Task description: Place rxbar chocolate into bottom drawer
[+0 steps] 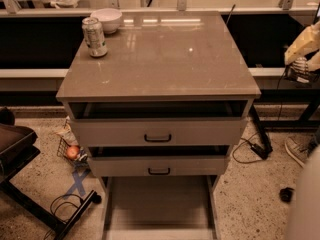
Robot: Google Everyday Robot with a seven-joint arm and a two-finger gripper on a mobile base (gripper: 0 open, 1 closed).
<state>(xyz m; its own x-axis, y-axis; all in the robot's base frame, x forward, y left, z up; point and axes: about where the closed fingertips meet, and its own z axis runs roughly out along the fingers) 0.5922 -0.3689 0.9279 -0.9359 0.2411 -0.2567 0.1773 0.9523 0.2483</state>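
Note:
My gripper (299,68) hangs at the far right, beside and to the right of the cabinet, at about its top's height. It is shut on a small black bar with pale print, the rxbar chocolate (298,77). The grey-beige cabinet has three drawers. The bottom drawer (157,206) is pulled far out toward me at the lower middle, and its pale floor shows bare. The two upper drawers (158,133) with black handles stand slightly open above it.
A silver-green soda can (95,36) and a white bowl (106,20) stand on the cabinet top's back left corner. A dark chair base (30,184) and cables lie on the floor at left. Cables and a shoe (300,151) are at right.

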